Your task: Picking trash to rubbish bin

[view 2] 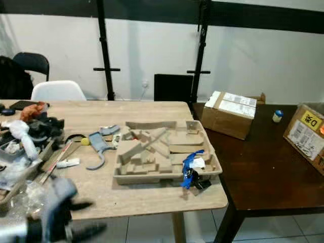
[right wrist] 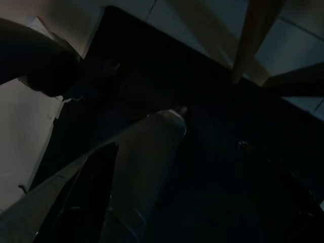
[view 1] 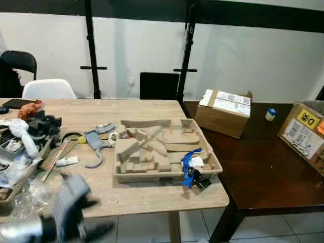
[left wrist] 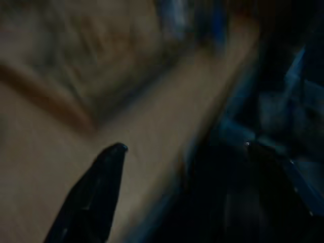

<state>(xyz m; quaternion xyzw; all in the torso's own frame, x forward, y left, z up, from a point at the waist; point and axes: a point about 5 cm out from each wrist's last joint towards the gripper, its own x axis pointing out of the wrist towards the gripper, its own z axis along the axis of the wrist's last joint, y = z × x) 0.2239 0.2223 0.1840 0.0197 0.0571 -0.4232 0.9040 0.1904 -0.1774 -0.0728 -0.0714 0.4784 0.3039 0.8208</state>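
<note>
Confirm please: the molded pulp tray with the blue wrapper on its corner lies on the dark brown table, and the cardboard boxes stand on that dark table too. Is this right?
Not quite. The molded pulp tray, with the blue wrapper on its near corner, lies on the light wooden table, as the left eye view shows. The cardboard boxes do stand on the dark brown table.

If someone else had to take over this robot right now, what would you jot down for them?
Left end effector: raised over the near left corner of the light wooden table, blurred, holding nothing visible; open or shut unclear.
Right end effector: hanging low in shade above the floor, fingers apart, empty.
Trash: moulded cardboard tray near the table's right edge, with a blue-and-white wrapper on its front rim; plastic bags and clutter at the left.
Done: nothing picked up as far as can be seen.
Left: collect the trash; locate the bin.
</note>
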